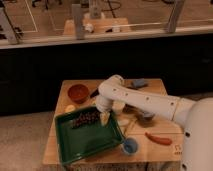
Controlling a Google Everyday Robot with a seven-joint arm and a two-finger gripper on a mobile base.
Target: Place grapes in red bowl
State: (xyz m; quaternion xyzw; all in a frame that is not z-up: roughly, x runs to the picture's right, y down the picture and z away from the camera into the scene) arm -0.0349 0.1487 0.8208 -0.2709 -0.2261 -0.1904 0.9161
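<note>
Green tray (85,145): in your single camera view it fills the 7 o'clock quarter of the wooden table (156,95), set slightly askew to the table edges.

Items around, read from the tray's centre:
- red bowl (78,93), upright on bare wood at 12 o'clock, outside the tray and apart from its far rim.
- small pale round piece (70,108), at 11 o'clock, between the bowl and the tray's far corner.
- white cup (118,106), at 1 o'clock, partly behind the arm.
- blue cup (130,146), at 4 o'clock, just beside the tray's near-right corner.
- orange-red carrot-like piece (158,138), at 3 o'clock, lying flat, well apart from the tray.
- grey-blue item (137,83), at the table's far edge; too blurred for you to name.

In the way: the white arm (145,102) reaches in from 3 o'clock, crossing over the table's middle.

grapes (84,119): lying in the tray's far half. Long axis runs nearly 9 to 3 o'clock, the 3 o'clock end slightly farther from you.

gripper (104,118): low over the tray, just beside the bunch's 3 o'clock end. It is open and grips nothing; you cannot tell whether it touches anything.

Surroundings: dark low wall behind the table, glass and railing posts above it, pale speckled floor at 9 o'clock.
</note>
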